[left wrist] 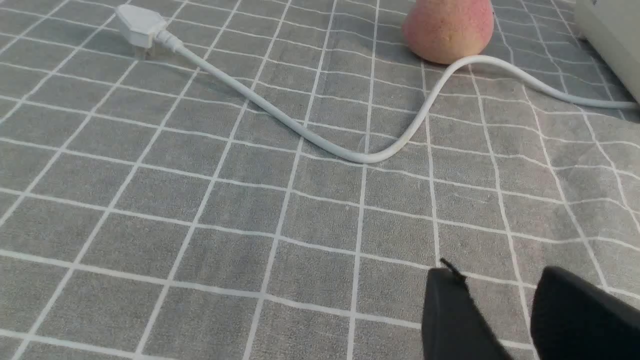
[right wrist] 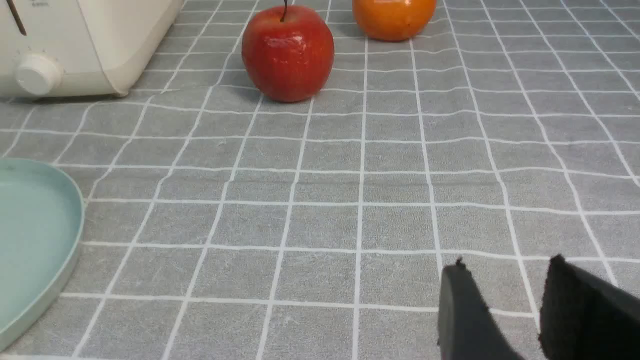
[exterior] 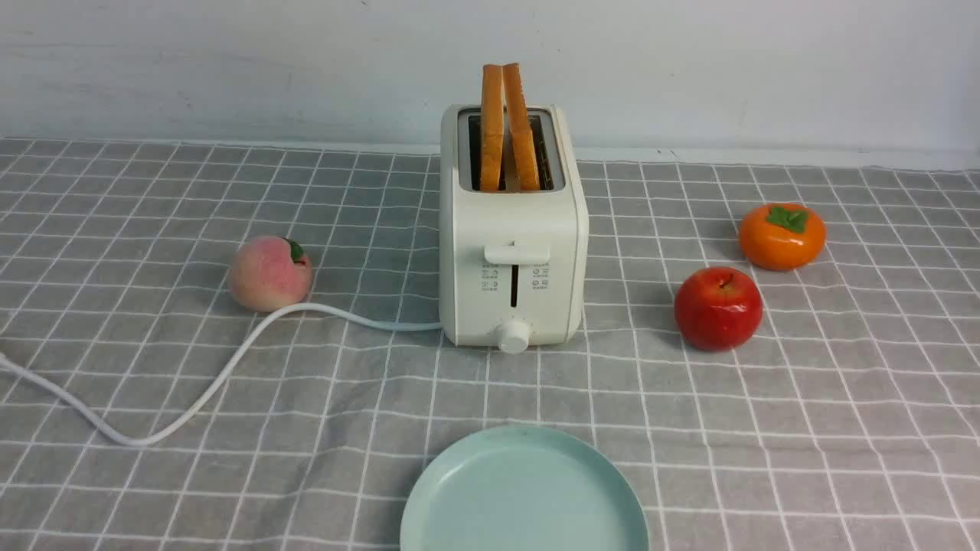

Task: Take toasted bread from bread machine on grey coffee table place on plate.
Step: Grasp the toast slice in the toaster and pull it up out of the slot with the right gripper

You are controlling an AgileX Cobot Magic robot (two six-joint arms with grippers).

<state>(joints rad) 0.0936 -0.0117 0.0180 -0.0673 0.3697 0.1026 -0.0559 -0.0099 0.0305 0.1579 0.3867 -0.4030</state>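
Two toast slices protrude from the toaster, tops nearly touching; left gripper and right gripper both spread, empty; best approach: straddle one slice, lift straight up.

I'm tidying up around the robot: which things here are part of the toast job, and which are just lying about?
Part of the job:
- toast slices
- toaster
- plate
- table

Just lying about:
- peach
- apple
- persimmon
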